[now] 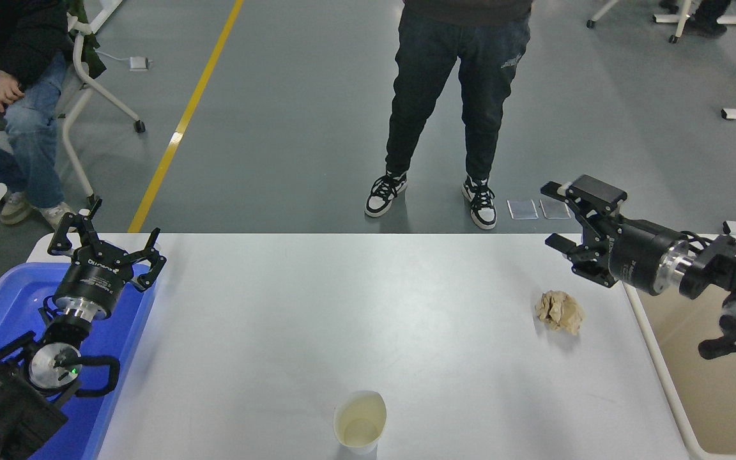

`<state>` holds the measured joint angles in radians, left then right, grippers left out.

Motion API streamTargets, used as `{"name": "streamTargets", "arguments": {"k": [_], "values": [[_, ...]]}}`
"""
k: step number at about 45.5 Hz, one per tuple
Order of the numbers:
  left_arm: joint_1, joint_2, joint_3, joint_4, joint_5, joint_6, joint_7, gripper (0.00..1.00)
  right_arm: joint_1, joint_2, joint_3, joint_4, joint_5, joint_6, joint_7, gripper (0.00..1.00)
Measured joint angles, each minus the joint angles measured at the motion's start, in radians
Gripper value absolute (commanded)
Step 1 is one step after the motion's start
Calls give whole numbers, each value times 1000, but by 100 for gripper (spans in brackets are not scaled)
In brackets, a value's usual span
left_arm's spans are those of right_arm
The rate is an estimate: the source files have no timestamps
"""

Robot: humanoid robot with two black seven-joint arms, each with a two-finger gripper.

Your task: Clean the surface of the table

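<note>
Right gripper [558, 214]: hanging open and empty above table [342, 306], near paper wad [559, 311]
Left gripper [107, 239]: sitting open over blue tub [4, 306]
Cup [360, 421]: standing at near edge

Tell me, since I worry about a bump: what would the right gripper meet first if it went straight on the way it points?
The right gripper points left, seemingly above the table's far edge. Nothing shows in that line; the paper ball sits nearer the camera. Height is unclear.

White worktop [317, 306] is carrying two items: crumpled brown paper wad [559, 311] lying far right, paper cup [360, 421] standing near front edge.
</note>
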<state>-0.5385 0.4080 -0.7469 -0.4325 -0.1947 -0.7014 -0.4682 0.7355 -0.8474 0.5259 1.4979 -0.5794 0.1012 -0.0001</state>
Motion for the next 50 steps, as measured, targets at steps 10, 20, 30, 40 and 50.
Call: {"name": "streamTargets", "arguments": {"k": [10, 20, 30, 40, 50], "values": [[0, 0, 0, 0, 0, 0, -1, 100, 244, 19, -229, 57, -91, 58, -43, 100], [0, 0, 0, 0, 0, -1, -1, 100, 548, 126, -506, 81, -178, 104, -60, 100], [0, 0, 0, 0, 0, -1, -1, 100, 730, 259, -721, 84, -261, 148, -72, 100], [0, 0, 0, 0, 0, -1, -1, 100, 856, 389, -866, 82, -305, 200, -82, 100], [0, 0, 0, 0, 0, 0, -1, 100, 919, 563, -970, 26, -331, 234, -84, 100]]}}
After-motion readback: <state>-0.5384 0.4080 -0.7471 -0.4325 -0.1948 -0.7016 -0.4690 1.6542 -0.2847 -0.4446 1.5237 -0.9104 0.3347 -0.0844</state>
